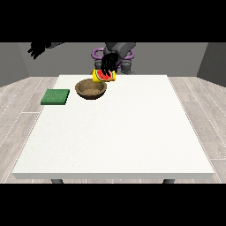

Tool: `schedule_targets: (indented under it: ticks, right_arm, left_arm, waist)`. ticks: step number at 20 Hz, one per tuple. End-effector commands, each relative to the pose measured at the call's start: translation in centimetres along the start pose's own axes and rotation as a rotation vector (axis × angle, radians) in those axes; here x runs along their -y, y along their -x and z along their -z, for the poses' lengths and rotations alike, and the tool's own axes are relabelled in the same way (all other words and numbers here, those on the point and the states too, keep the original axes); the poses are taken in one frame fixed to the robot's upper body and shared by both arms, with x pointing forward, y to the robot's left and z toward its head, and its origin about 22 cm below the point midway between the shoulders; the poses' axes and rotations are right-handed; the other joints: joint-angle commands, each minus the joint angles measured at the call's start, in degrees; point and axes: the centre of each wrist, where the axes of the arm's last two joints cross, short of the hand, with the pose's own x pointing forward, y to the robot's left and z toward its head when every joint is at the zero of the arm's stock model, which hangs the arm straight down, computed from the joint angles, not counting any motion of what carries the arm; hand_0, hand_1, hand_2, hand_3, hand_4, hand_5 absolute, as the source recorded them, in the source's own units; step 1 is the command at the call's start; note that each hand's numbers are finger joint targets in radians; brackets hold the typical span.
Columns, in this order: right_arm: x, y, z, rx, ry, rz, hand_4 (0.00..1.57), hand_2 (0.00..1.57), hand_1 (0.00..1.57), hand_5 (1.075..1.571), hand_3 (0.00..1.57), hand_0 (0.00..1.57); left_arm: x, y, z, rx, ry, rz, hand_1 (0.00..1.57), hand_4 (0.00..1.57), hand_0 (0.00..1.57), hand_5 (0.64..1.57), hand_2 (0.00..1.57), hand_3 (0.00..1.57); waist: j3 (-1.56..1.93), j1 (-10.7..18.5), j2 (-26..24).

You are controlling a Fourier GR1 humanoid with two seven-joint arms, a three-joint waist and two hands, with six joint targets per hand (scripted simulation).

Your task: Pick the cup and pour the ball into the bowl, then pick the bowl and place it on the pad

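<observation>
The desk (119,132) looks white, smooth and matt. The bowl (91,88) at its 11 o'clock looks like brown wood, dull and grainy. The pad (55,96) at 10 o'clock looks green, matt and cloth-like. The cup (98,76) looks like glossy yellow plastic.

You see a large white table (119,132) on dark legs (56,181). It stands on a pale wooden plank floor (17,114). Behind it are grey walls (176,57).
</observation>
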Motion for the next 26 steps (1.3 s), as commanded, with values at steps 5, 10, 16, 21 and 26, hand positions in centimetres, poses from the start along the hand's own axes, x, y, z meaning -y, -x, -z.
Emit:
schedule_targets:
  ticks: [5,10,16,21,26]
  right_arm:
    - [-1.4,0.9,1.9,-0.021,-0.028,-0.005,0.69,0.0,0.0,1.552,0.33,0.0]
    - [-1.3,2.8,0.2,-0.05,-0.018,0.002,0.69,0.0,0.0,1.548,0.27,0.0]
    - [-0.6,3.4,-1.7,-0.073,0.024,0.006,0.71,0.0,0.0,1.55,0.17,0.0]
    - [-0.8,4.0,-2.0,-0.115,0.112,-0.005,0.76,0.0,0.0,1.556,0.11,0.0]
    - [-2.1,5.1,-1.9,-0.124,0.131,-0.011,0.78,0.0,0.0,1.556,0.0,0.0]
  left_arm:
    - [-2.8,-4.1,-1.5,0.065,0.036,0.286,0.27,1.04,0.27,1.571,1.26,1.55]
    - [-3.1,-4.5,-2.2,0.146,0.103,0.304,0.0,1.12,0.0,1.571,1.14,1.57]
    - [-3.8,1.9,0.2,-0.04,0.002,-0.034,0.75,1.11,0.75,1.556,1.57,1.54]
    - [-4.7,7.0,0.4,-0.156,-0.01,-0.566,0.8,1.3,0.8,1.555,1.19,0.88]
    - [-9.0,12.4,2.0,-0.277,-0.107,-1.104,0.0,1.15,0.0,1.568,0.0,0.0]
  waist:
    - [-0.03,-2.47,-0.77]
    - [-0.08,0.01,-3.01]
    - [-0.19,1.14,-4.42]
    - [-0.59,8.3,-6.04]
    - [-1.06,11.31,-5.12]
